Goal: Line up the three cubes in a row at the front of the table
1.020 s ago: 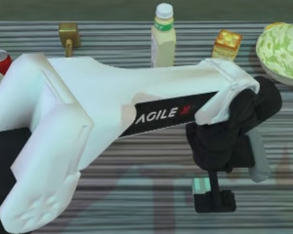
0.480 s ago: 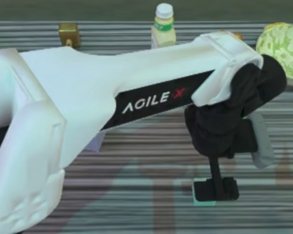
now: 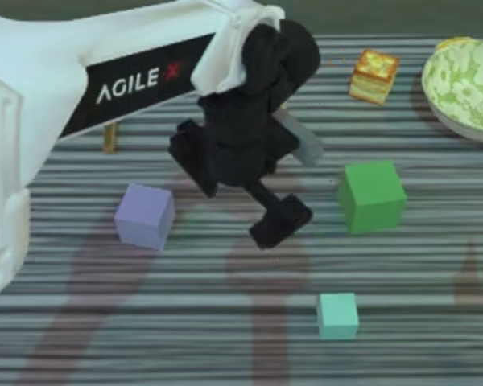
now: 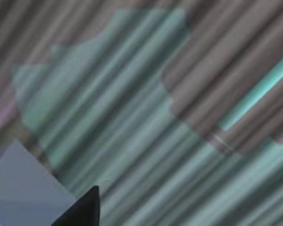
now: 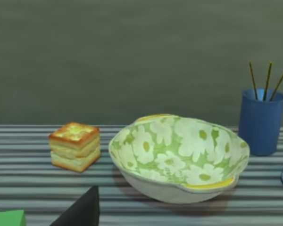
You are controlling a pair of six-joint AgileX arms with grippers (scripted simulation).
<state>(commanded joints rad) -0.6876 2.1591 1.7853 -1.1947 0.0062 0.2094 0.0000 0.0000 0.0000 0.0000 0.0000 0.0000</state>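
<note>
The small mint-green cube (image 3: 337, 315) rests alone near the striped table's (image 3: 435, 338) front edge, right of centre. Farther back on the right sits the larger bright green cube (image 3: 372, 196), whose corner shows in the right wrist view (image 5: 7, 219). The lavender-blue cube (image 3: 145, 215) stands at the left and fills a corner of the left wrist view (image 4: 19, 188). My left gripper (image 3: 280, 221) hangs open and empty above the table's middle, between the lavender and green cubes. Of my right gripper only one dark finger (image 5: 85, 212) shows; that arm is outside the top view.
An orange-yellow layered pastry (image 3: 374, 75) and a flowered green bowl (image 3: 465, 80) stand at the back right. A blue cup with sticks (image 5: 261, 121) is beyond the bowl. A brass hammer handle (image 3: 110, 138) pokes out under my left arm.
My left gripper let go of the mint cube at the front, rose and swung back and to the left. The lavender and green cubes are uncovered now.
</note>
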